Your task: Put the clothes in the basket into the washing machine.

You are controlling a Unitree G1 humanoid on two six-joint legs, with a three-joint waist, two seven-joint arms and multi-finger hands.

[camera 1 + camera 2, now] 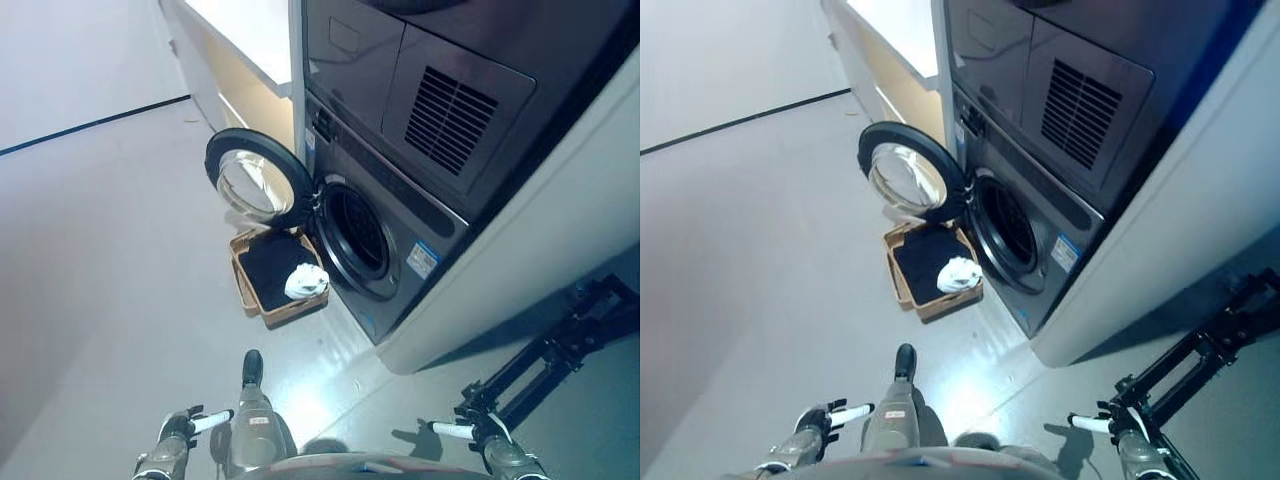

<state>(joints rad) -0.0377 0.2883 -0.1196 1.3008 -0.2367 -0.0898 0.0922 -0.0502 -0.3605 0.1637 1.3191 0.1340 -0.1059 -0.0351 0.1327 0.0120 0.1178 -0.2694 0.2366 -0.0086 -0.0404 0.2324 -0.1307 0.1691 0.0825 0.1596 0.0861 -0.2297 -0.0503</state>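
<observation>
A brown basket (pixel 245 287) stands on the floor just in front of the dark washing machine (pixel 400 225). It holds a black cloth (pixel 268 265) and a crumpled white cloth (pixel 306 283) at its near right corner. The machine's round door (pixel 255 180) is swung open to the left above the basket, and the drum opening (pixel 358 232) is dark. My left hand (pixel 183 428) and right hand (pixel 482 432) are low at the bottom edge, far from the basket, both empty with fingers relaxed.
A second dark appliance (pixel 420 90) with a vent grille is stacked above the washer. A white counter with cabinets (pixel 250 40) runs behind. A white side panel (pixel 530 260) flanks the machine. A black folded stand (pixel 545 365) lies on the floor at right.
</observation>
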